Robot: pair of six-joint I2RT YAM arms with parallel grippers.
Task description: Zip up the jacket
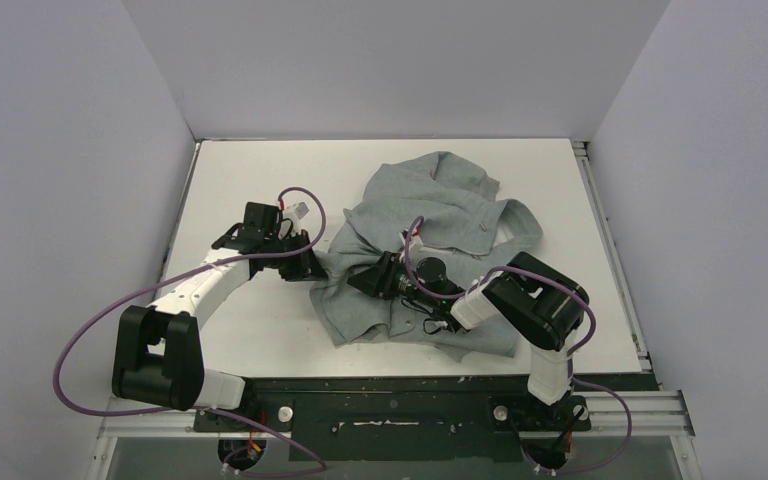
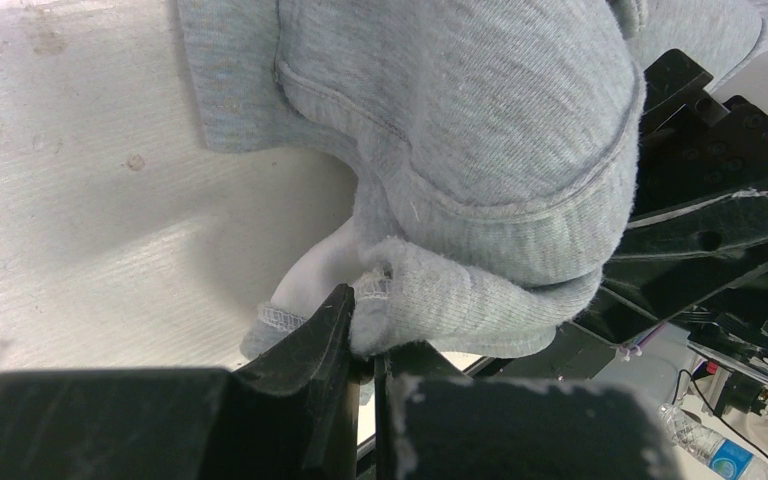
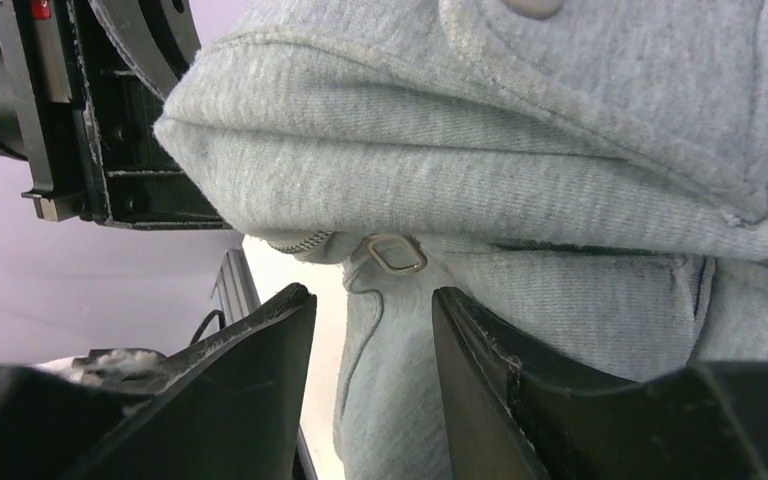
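The light grey jacket (image 1: 430, 235) lies crumpled on the white table (image 1: 260, 170), right of centre. My left gripper (image 1: 307, 264) is at the jacket's left edge. In the left wrist view it (image 2: 365, 312) is shut on a fold of the ribbed hem (image 2: 460, 300), held a little off the table. My right gripper (image 1: 363, 279) points left over the jacket's front. In the right wrist view it (image 3: 372, 300) is open, with grey fabric between the fingers. The pale zipper pull (image 3: 395, 252) hangs just beyond the fingertips, under a thick fold (image 3: 440, 170), untouched.
The two grippers are close together; the left gripper's black body (image 3: 90, 120) shows in the right wrist view, and the right arm (image 2: 720, 180) in the left wrist view. White walls enclose the table on three sides. A metal rail (image 1: 620, 405) runs along the near edge.
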